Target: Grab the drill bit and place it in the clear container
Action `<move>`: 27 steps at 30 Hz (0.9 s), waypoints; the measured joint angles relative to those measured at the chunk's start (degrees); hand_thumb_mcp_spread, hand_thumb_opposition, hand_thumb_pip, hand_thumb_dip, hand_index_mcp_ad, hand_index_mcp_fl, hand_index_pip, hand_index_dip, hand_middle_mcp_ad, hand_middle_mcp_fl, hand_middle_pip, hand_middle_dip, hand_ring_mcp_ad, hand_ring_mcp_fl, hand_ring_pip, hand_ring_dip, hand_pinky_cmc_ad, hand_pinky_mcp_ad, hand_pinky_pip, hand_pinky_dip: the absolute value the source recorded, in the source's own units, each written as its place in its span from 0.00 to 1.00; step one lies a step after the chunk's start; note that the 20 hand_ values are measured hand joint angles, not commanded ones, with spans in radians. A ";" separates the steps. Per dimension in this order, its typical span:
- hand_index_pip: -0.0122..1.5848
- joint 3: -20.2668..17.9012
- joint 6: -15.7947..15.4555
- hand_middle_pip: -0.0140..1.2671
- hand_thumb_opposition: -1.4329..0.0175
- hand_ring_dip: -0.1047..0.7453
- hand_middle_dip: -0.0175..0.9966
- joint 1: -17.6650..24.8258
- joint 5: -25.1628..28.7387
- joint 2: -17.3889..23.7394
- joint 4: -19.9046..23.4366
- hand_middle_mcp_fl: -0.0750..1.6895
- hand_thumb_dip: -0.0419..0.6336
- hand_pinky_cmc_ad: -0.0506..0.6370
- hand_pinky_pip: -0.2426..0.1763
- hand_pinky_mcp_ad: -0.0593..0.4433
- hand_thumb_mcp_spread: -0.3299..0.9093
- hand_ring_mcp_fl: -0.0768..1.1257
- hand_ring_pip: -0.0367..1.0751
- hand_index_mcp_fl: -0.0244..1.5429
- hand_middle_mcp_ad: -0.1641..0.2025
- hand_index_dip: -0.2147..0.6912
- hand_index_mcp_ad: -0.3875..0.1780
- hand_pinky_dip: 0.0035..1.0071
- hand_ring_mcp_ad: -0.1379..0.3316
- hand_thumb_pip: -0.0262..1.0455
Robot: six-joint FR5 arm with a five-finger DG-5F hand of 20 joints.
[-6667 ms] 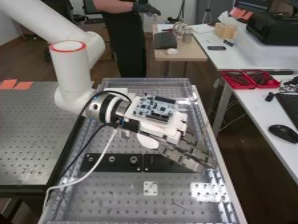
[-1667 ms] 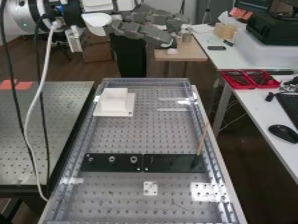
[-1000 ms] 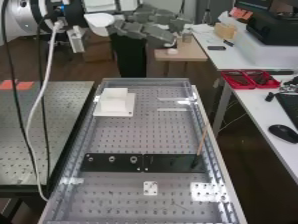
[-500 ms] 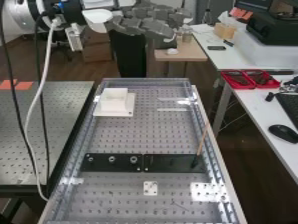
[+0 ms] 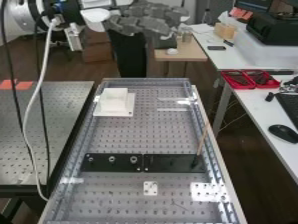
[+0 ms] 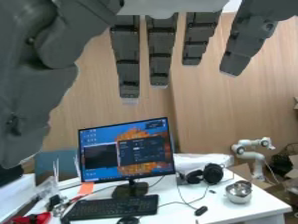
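Note:
My hand (image 5: 143,19) is raised at the top of the high view, well above the bench. In the wrist view the hand (image 6: 159,50) has its fingers extended, and nothing is between them and the thumb. A thin brown rod (image 5: 202,140) stands tilted at the right end of a black plate (image 5: 169,163); whether it is the drill bit I cannot tell. The plate's left part carries several small round fittings (image 5: 112,159). A clear-walled frame (image 5: 146,81) edges the perforated bench; I cannot identify a separate clear container.
On the bench are a white square block (image 5: 114,102) at the far left and a small white plate (image 5: 150,188) nearer. Red trays (image 5: 247,79) and a mouse (image 5: 284,133) lie on the right-hand desk. The wrist view has a monitor (image 6: 126,150) and a metal bowl (image 6: 239,191).
Since the oldest frame, my hand has risen high above the bench, uncovering the white block and brown rod. Over the last second its fingers have shifted slightly.

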 joint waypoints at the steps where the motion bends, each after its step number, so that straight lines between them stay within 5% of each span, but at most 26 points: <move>1: 0.02 -0.77 -0.23 0.11 0.50 0.21 0.27 0.07 0.09 0.37 1.57 0.22 0.15 0.62 0.43 0.71 0.48 0.10 0.14 0.35 0.61 0.82 0.58 0.21 0.55 0.30; 6: 0.03 -3.36 -2.61 0.12 0.50 0.22 0.27 0.46 0.59 1.67 7.64 0.29 0.14 0.62 0.52 0.77 0.47 0.16 0.16 0.36 0.63 0.82 0.58 0.21 0.57 0.30; 11: 0.03 -3.46 -2.39 0.12 0.50 0.22 0.27 0.63 1.21 2.20 5.65 0.30 0.13 0.62 0.63 0.81 0.46 0.19 0.16 0.37 0.65 0.82 0.59 0.21 0.57 0.30; 27: 0.03 -2.87 -1.56 0.11 0.48 0.23 0.28 0.02 0.30 2.31 5.11 0.31 0.13 0.62 0.67 0.83 0.45 0.18 0.16 0.41 0.69 0.82 0.59 0.21 0.58 0.30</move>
